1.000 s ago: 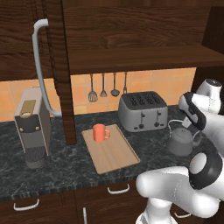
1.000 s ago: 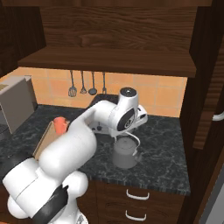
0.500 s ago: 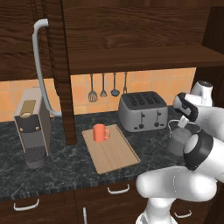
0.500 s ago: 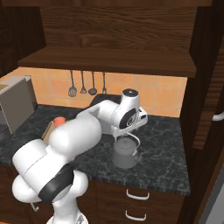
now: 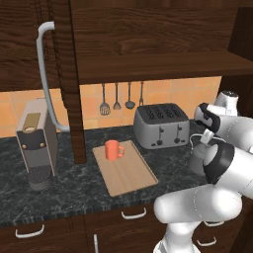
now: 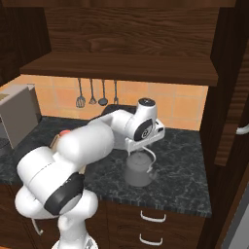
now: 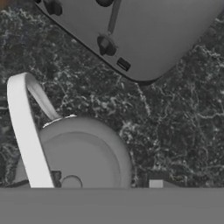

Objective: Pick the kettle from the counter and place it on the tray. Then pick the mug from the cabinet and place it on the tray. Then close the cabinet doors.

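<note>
We are seeing a matt grey metal kettle (image 6: 138,169) on a speckled, polished marble counter (image 6: 185,165). We are noting a tan wooden tray (image 5: 128,170), a smooth orange-red mug (image 5: 113,149) and a brushed grey toaster (image 5: 161,125).

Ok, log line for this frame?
stage: reaching kettle | gripper: above handle, grip unclear | mug: on tray | kettle: on counter
</note>
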### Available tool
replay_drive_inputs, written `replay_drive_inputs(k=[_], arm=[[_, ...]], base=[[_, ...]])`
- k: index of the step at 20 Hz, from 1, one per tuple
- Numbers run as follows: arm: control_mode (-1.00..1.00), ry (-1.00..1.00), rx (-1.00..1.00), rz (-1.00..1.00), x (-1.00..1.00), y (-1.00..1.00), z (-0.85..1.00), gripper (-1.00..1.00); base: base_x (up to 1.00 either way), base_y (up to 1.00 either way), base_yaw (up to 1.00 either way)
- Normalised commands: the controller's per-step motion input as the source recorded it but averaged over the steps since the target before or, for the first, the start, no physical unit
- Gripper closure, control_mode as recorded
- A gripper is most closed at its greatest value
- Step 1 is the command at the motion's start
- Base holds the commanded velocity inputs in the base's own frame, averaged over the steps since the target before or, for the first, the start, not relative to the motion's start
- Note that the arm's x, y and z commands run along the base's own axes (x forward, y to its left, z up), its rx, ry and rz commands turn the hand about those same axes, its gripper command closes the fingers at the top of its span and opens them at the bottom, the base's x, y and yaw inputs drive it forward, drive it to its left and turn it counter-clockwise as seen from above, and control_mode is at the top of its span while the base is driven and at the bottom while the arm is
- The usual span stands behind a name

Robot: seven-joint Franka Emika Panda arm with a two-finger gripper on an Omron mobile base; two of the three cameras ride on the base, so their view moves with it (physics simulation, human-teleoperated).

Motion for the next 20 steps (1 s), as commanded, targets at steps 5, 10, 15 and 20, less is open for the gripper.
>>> replay_drive_inputs(k=[5, 10, 15, 20], arm=[[-1.00, 0.00, 0.00, 0.00, -0.05, 0.00, -0.08, 1.00], [-1.00, -0.01, -0.02, 0.00, -0.54, 0.00, 0.38, 1.00], [-1.00, 0.00, -0.11, 0.07, -0.46, 0.38, 0.56, 1.00], [-1.00, 0.13, -0.10, 0.30, -0.22, 0.88, 0.16, 1.00]], base=[[0.00, 0.00, 0.00], [0.00, 0.00, 0.00], [0.00, 0.00, 0.00], [0.00, 0.00, 0.00]])
